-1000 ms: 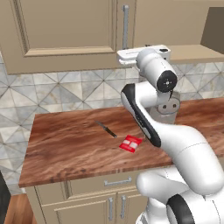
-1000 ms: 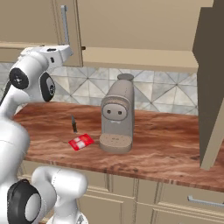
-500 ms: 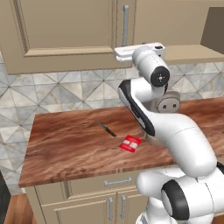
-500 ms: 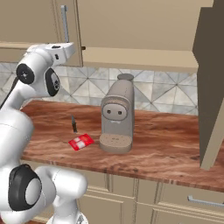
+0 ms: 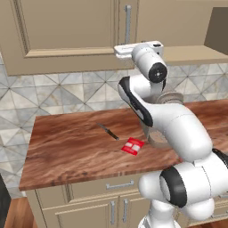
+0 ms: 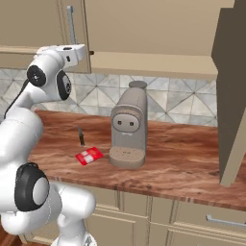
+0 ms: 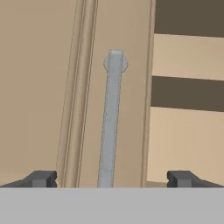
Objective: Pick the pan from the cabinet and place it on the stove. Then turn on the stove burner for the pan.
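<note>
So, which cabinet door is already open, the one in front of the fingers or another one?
The far-right cabinet door is open; it swings out over the counter. The door with the silver bar handle, which the open fingers face, is shut.

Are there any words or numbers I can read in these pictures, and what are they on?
None can be read.
The small red packet on the counter has white marks, too blurred to read.
The coffee machine shows two dark dots and a slot, no letters.
The cabinet doors are plain.
</note>
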